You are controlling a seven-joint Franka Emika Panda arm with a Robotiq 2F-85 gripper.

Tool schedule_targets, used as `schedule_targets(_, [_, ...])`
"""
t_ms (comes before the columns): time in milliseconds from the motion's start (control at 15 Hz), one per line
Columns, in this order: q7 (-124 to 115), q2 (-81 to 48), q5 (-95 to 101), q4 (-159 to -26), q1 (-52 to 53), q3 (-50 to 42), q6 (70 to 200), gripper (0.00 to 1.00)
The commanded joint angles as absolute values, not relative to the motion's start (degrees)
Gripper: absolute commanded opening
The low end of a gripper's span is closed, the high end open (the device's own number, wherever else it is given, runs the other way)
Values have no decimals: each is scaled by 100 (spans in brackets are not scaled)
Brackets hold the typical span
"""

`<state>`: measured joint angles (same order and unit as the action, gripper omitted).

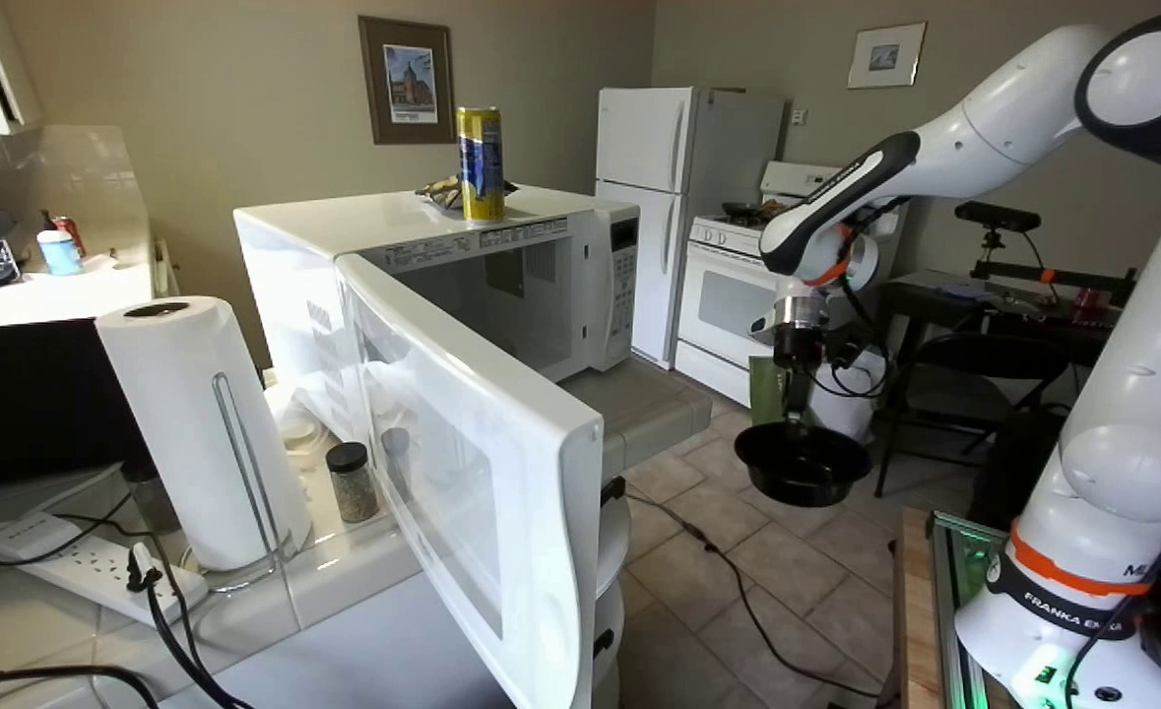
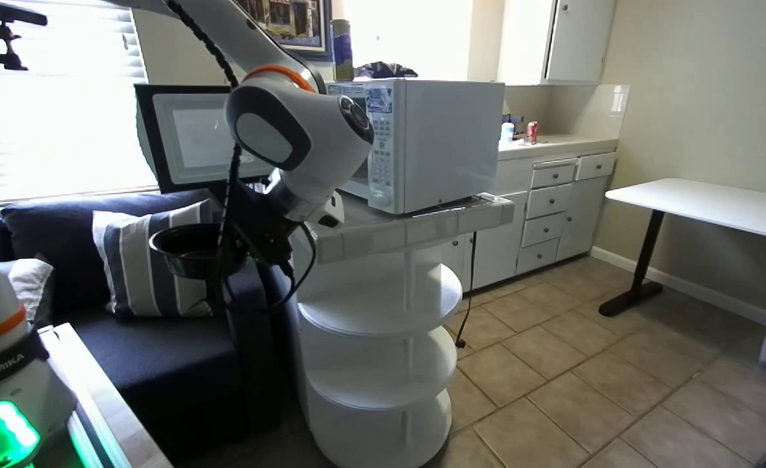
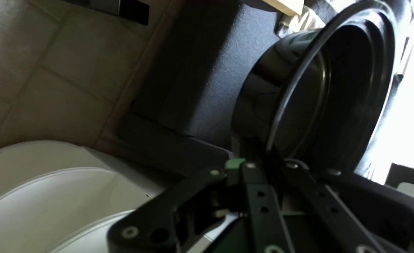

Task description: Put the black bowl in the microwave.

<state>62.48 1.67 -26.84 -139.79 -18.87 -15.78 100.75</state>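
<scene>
We see gripper [image 3: 268, 153] pinching black bowl [image 1: 803, 475] by rim. Bowl upright in mid-air, outside microwave [image 1: 290, 281], to its right in exterior view; door [image 1: 472, 433] open toward near side.

Daylight overexposes the slatted window blinds [image 2: 77, 130] in an exterior view; in the wrist view, the tiled floor [image 3: 66, 88] is dim and white glare borders the black bowl [image 3: 312, 95]

The smooth white robot arm [image 1: 1008, 103] has a round, pale, black-rimmed joint cap [image 1: 1144, 79]; bright orange bands [image 1: 1063, 571]; a black collar [image 1: 1063, 607] lettered FRANKA EMIKA; green base lights [image 2: 17, 424]; a black ribbed cable [image 2: 202, 36]; the black gripper [image 3: 267, 154] bears round silvery screw heads [image 3: 130, 232].
</scene>
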Motion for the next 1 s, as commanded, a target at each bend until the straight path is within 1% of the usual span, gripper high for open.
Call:
schedule_targets(0, [5761,1128,-3134,-14481,-1647,-1524,10191,2])
schedule_targets(267, [4967,1502,-4206,-14397,-1392,-1463,10397,2])
schedule_targets(467, [4354,1649,-4945,-14317,-1232,-1323,10995,2])
schedule_targets(933, [3031,1162,-6402,-14068,-518,-441,13999,2])
